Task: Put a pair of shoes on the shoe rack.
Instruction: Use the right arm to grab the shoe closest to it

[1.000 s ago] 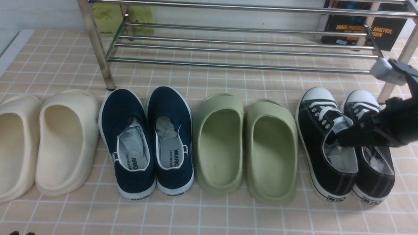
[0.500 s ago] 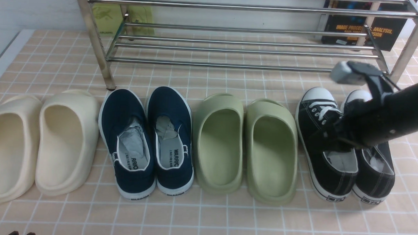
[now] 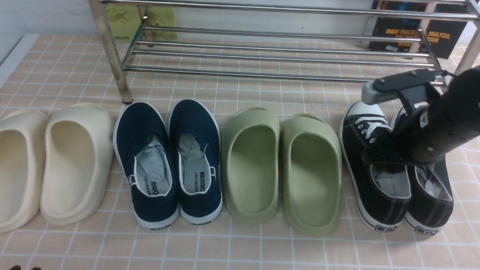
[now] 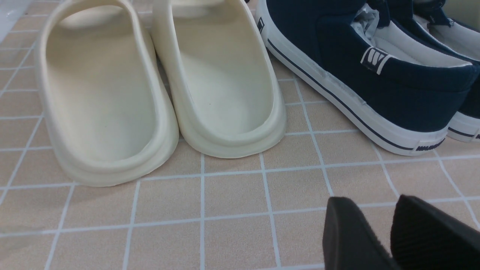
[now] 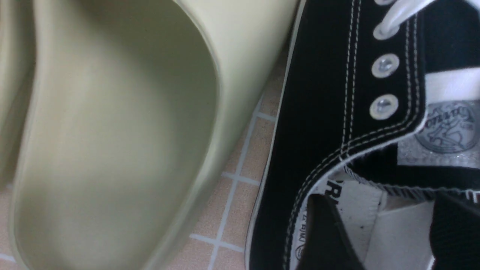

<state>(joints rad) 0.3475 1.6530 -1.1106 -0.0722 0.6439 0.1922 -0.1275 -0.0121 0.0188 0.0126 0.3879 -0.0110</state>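
Sneakers [image 3: 357, 155] stand on the floor [image 3: 236, 250] at the row's right end, short of the rack [image 3: 282, 75]. You're at the grasp: right jaws spread over one opening, so close, then lift. Left jaws parted, idle.

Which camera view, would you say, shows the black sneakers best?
The front view: both black sneakers appear nearly whole, though the right arm covers their middles. The right wrist view shows only one sneaker's eyelets and lining; the left wrist view shows neither.
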